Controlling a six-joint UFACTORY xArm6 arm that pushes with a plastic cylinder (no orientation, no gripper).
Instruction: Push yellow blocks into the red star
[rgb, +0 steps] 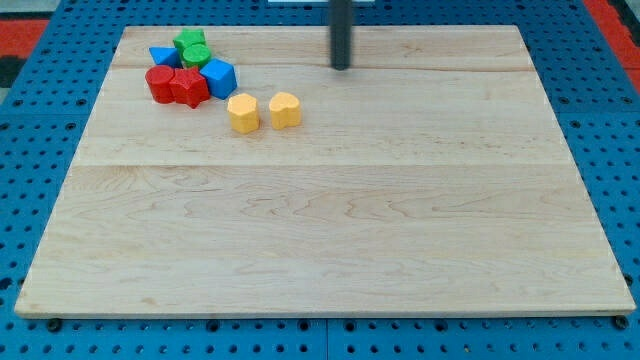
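Note:
Two yellow blocks lie side by side in the upper left part of the wooden board (330, 230): a yellow hexagon-like block (243, 112) and a yellow heart-like block (285, 109) to its right. The red star (189, 87) sits left of them in a cluster, just apart from the yellow hexagon block. My tip (342, 67) is near the view's top centre, up and to the right of the yellow heart block, touching no block.
The cluster at the upper left also holds a red round block (159, 83), a blue cube (218, 77), a blue triangle-like block (163, 56) and two green blocks (192, 47). A blue pegboard (600, 120) surrounds the board.

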